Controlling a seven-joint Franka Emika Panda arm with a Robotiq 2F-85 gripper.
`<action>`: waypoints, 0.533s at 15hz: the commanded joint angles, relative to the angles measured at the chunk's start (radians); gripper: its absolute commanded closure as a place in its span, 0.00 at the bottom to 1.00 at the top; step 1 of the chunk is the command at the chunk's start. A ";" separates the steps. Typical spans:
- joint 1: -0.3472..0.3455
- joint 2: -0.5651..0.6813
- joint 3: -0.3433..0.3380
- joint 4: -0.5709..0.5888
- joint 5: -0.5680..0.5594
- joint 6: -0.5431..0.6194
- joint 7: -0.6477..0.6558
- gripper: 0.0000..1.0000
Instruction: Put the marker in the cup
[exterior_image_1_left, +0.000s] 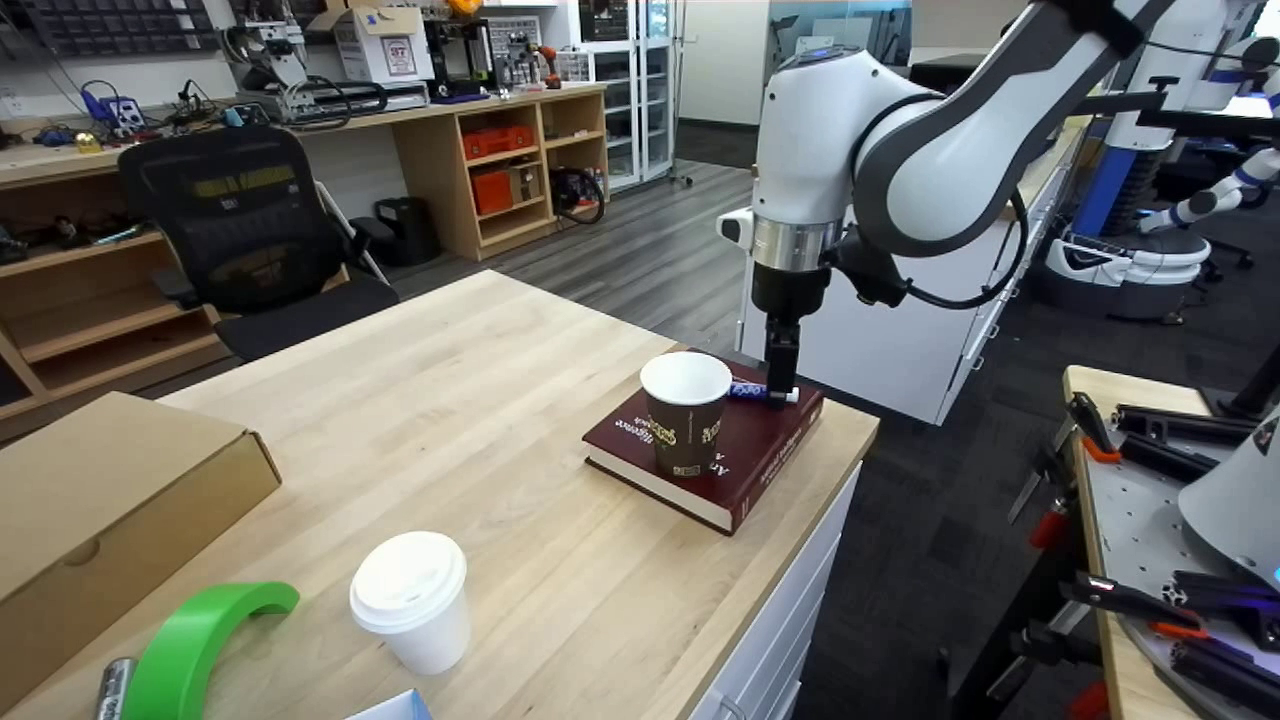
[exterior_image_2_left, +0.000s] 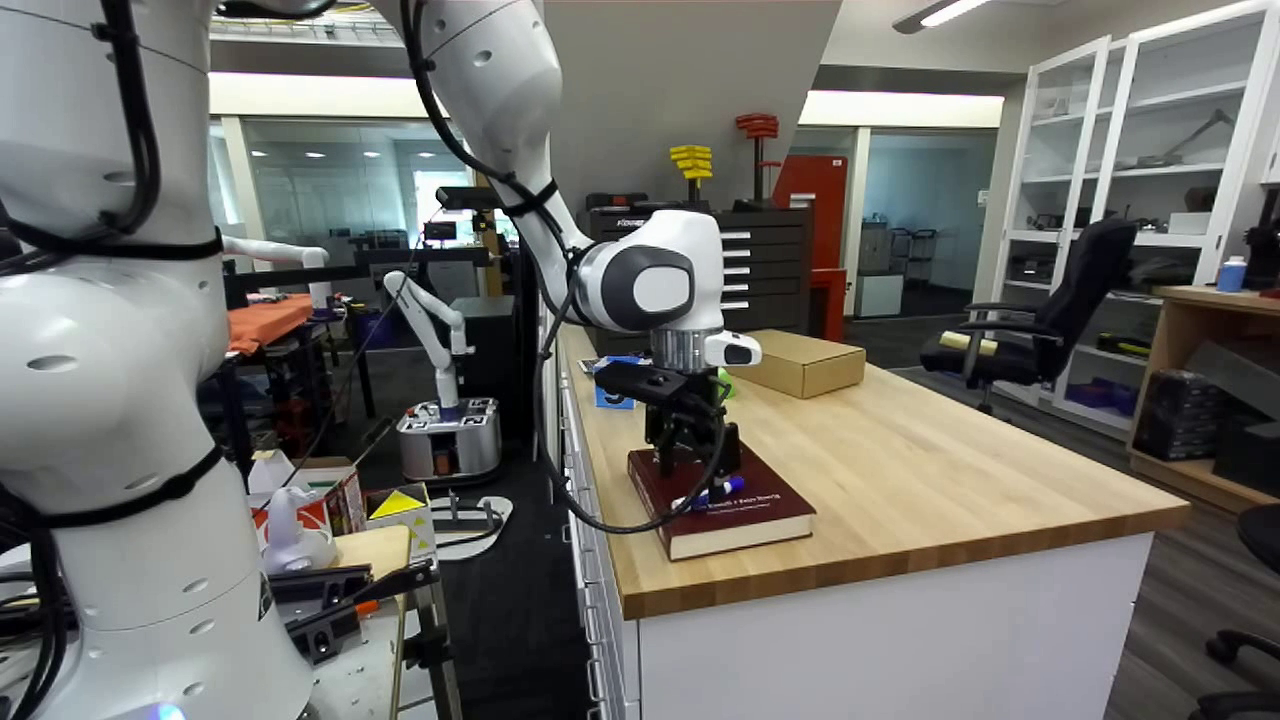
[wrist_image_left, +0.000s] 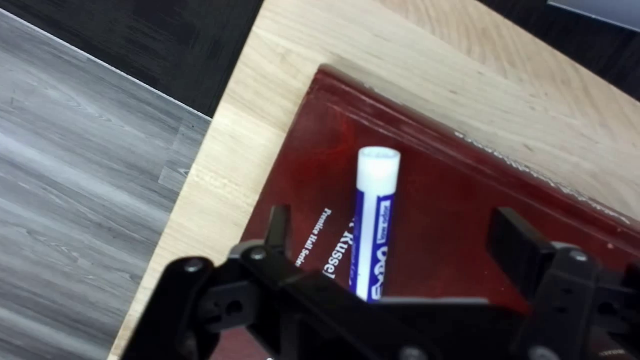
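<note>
- My black, two-fingered gripper (wrist_image_left: 397, 240) points downward in both exterior views, low over a thick, dark red hardcover book (wrist_image_left: 440, 210).
- My blunt black fingers (wrist_image_left: 517, 252) are released and stand wide apart; in the wrist view, red cover shows between each of them and the thin, cylindrical, purple-and-white marker (wrist_image_left: 377, 215).
- The marker lies flat on the book between my fingers, nearer the one towards the left edge of the wrist view; its lower end there is hidden by my gripper.
- The short, wide, round cup (exterior_image_1_left: 685, 440), pale at rim and inside, printed dark brown outside, stands upright on the book near the marker. In an exterior view it hides one end of the marker, and I cannot tell whether the two touch.
- The book lies flat near the corner of a pale wooden tabletop (exterior_image_1_left: 480, 420); white lettering marks its cover.
- A white lidded paper cup (exterior_image_1_left: 412, 600) stands upright on the tabletop, well apart from the book.
- A bright green arched piece (exterior_image_1_left: 190, 640) sits near a flat tan cardboard box (exterior_image_1_left: 120, 480).
- A black mesh-backed office chair (exterior_image_1_left: 235, 230) stands on the floor beyond the tabletop.
</note>
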 joint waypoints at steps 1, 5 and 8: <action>-0.006 0.025 0.005 0.028 0.042 -0.018 -0.087 0.00; -0.008 0.037 0.004 0.036 0.051 -0.022 -0.132 0.26; -0.008 0.040 0.002 0.037 0.048 -0.021 -0.143 0.45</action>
